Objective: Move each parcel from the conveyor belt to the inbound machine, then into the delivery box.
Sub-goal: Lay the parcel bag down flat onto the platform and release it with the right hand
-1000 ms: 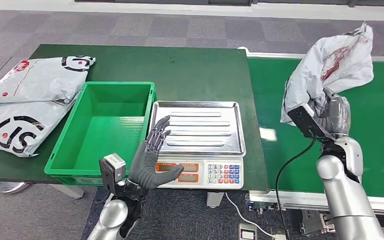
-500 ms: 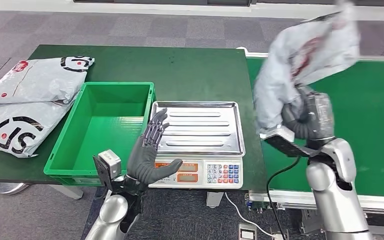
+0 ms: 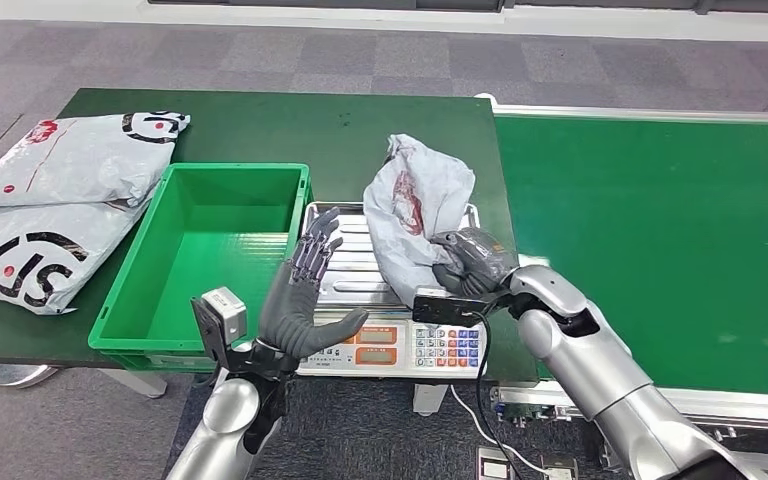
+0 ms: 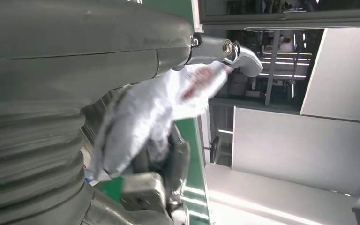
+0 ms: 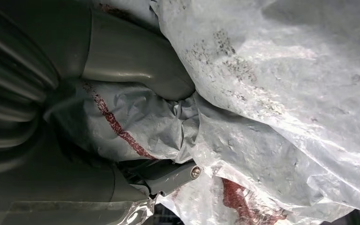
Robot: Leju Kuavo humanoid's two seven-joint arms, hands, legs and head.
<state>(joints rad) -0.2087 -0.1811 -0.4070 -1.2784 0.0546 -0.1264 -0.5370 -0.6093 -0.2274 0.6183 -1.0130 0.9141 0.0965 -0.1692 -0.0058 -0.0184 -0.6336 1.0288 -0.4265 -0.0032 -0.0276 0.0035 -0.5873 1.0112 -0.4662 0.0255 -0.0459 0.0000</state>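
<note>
Right hand (image 3: 465,262) grasps a crumpled grey parcel (image 3: 415,210) with red print; its fingers (image 5: 136,65) are clenched into the plastic film, as the right wrist view shows. The parcel sits over the right part of the steel tray (image 3: 355,270) of the inbound machine (image 3: 400,345), a scale with a keypad at its front. Whether the parcel's underside touches the tray cannot be told. Its upper end overhangs the tray's far edge, above the green tabletop (image 3: 360,130).

Left hand (image 3: 300,305) is released, fingers spread, holding nothing, at the tray's left edge, beside the wall of the green delivery box (image 3: 205,260). The box interior is bare.

The box's right wall is just beside the tray's left edge. Two more grey parcels (image 3: 60,200) lie on the tabletop left of the box, overhanging the tabletop's left edge. The conveyor belt (image 3: 660,230) runs along the tabletop's right edge, its green surface open.
</note>
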